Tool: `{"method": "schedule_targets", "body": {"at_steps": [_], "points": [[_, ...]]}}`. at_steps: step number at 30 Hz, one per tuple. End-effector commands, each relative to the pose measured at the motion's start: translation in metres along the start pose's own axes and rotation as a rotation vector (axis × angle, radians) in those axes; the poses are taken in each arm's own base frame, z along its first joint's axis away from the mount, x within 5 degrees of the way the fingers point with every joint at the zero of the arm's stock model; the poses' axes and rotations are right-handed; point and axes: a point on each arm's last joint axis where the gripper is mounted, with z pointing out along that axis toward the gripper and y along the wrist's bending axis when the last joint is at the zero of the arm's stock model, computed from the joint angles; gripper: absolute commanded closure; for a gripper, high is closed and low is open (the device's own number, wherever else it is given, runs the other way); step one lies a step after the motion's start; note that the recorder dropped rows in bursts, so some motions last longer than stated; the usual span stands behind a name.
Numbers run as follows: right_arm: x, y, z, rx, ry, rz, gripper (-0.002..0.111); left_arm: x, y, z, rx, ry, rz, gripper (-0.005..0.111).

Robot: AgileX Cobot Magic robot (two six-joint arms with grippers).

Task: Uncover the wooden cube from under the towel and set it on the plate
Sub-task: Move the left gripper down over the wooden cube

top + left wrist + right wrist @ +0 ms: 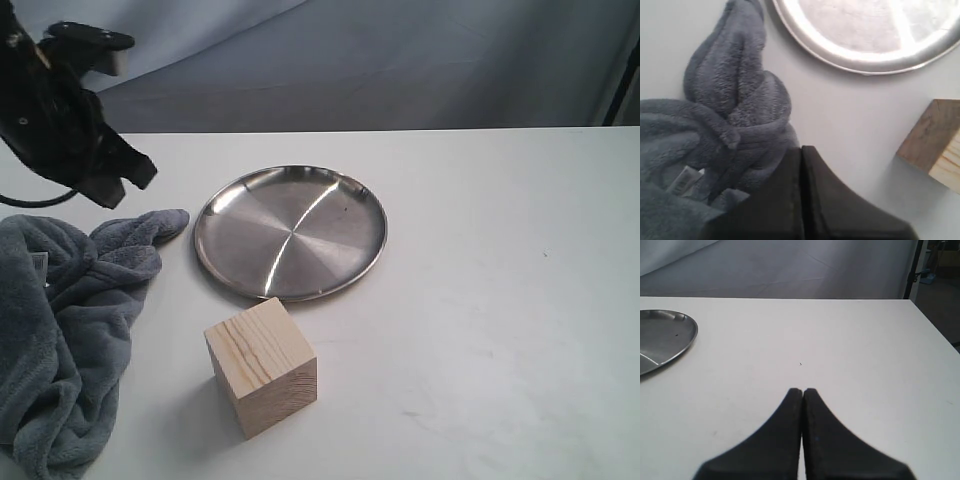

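Exterior view: wooden cube (262,366) sits clear, near plate (290,232).

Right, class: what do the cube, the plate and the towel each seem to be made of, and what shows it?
Cube: pale, bare-looking wood; darker grain lines run across its faces.
Plate: shiny metal, probably stainless steel; brushed streaks and bright reflections.
Towel: blue-grey fleece or similar plush fabric; fuzzy pile, limp folds.
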Motion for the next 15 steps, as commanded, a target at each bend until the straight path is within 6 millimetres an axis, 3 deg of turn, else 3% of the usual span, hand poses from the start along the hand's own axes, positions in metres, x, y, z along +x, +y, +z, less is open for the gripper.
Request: {"method": "schedule_targets", "body": {"at_steps": [1, 5, 9, 15], "points": [[0.001, 0.000, 0.000, 0.000, -0.001, 0.010, 0.108, -0.003, -0.034, -0.005, 0.012, 0.005, 0.096, 0.107], [0.001, 0.000, 0.000, 0.000, -0.001, 0.010, 0.108, 0.000, -0.073, -0.005, -0.027, 0.057, 0.266, 0.100], [0.001, 0.000, 0.000, 0.000, -0.001, 0.010, 0.108, 0.003, -0.097, -0.005, -0.010, 0.068, 0.336, 0.087], [0.001, 0.000, 0.000, 0.000, -0.001, 0.010, 0.108, 0.006, -0.122, -0.006, 0.006, 0.065, 0.407, 0.055]]}}
